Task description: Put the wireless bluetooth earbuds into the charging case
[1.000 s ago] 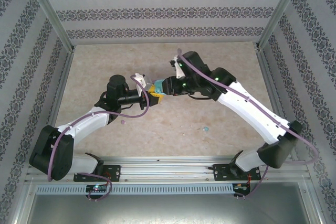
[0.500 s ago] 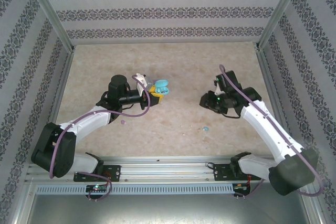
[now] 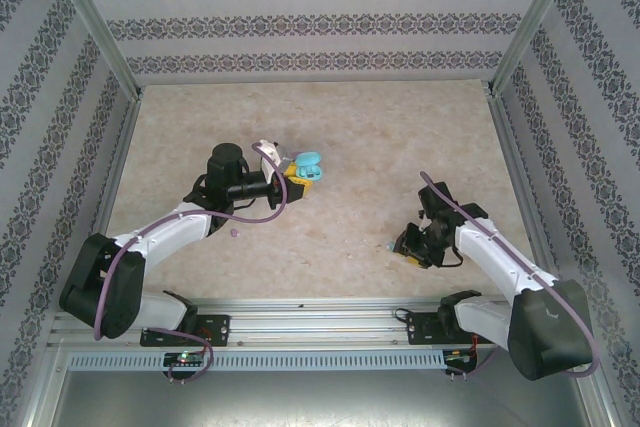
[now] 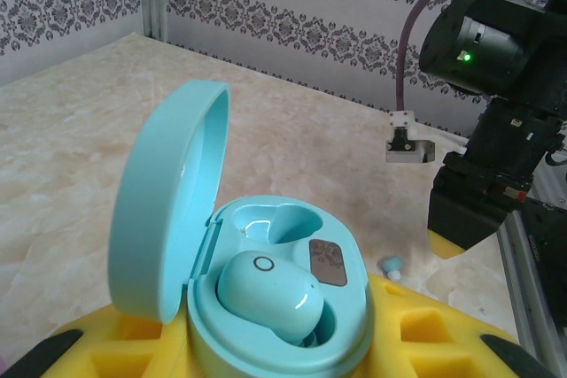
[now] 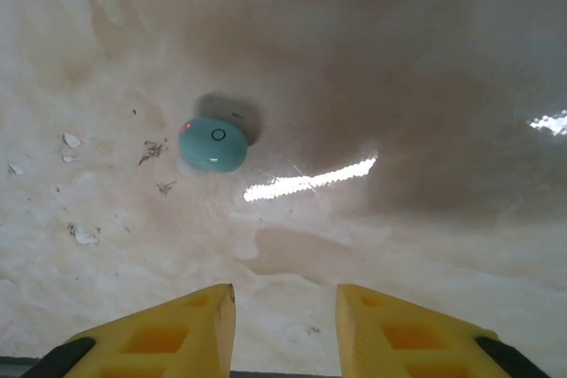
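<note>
My left gripper (image 3: 298, 177) is shut on a light blue charging case (image 3: 308, 164), held above the table's middle left. In the left wrist view the case (image 4: 199, 219) has its lid up, and one blue earbud (image 4: 266, 294) sits in the near socket. The far socket is empty, and the yellow fingers (image 4: 443, 334) flank the case's base. A second blue earbud (image 5: 213, 143) lies on the table (image 5: 399, 86), ahead and left of my right gripper (image 5: 285, 307). That gripper is open with nothing between its fingers. From above, this earbud (image 3: 391, 245) lies just left of the right gripper (image 3: 408, 247).
A tiny pale lilac earbud (image 3: 233, 232) lies on the table (image 3: 350, 137) below the left forearm. Patterned walls and metal posts enclose the table on three sides. The rail with both arm bases (image 3: 320, 322) runs along the near edge.
The right arm has pulled away from the case in the left gripper, swung to the near right, and come down over the blue earbud on the table. The left arm has not moved.
</note>
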`<action>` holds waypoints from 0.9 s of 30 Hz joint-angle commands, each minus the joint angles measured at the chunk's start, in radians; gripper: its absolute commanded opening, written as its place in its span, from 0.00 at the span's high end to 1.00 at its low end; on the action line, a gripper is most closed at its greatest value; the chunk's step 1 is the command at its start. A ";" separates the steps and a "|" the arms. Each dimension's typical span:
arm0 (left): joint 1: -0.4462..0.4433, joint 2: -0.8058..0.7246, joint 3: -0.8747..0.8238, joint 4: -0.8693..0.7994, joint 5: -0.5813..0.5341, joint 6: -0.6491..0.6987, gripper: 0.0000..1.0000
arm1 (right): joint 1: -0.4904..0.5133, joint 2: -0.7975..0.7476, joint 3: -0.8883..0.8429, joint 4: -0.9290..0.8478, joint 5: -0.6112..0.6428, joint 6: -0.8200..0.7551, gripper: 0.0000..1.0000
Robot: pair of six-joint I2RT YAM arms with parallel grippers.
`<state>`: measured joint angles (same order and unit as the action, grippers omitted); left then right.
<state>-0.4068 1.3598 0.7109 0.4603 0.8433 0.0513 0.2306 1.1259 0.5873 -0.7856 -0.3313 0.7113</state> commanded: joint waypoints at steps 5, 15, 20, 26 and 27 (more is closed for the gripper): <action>-0.019 -0.006 -0.025 0.057 0.002 -0.017 0.87 | -0.008 0.066 0.011 0.116 -0.012 0.010 0.71; -0.020 -0.009 -0.033 0.054 -0.004 -0.017 0.87 | 0.036 0.144 0.004 0.192 -0.025 0.038 0.73; -0.022 -0.008 -0.027 0.060 0.005 -0.028 0.87 | 0.044 0.208 0.023 0.245 -0.025 0.036 0.73; -0.023 0.005 0.023 0.039 0.022 -0.036 0.87 | 0.081 0.301 0.102 0.304 0.003 0.028 0.73; -0.024 0.004 0.025 0.034 0.018 -0.030 0.87 | 0.092 0.326 0.124 0.308 0.005 0.022 0.73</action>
<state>-0.4141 1.3609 0.6964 0.4717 0.8371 0.0219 0.2985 1.4109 0.6548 -0.5251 -0.3485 0.7349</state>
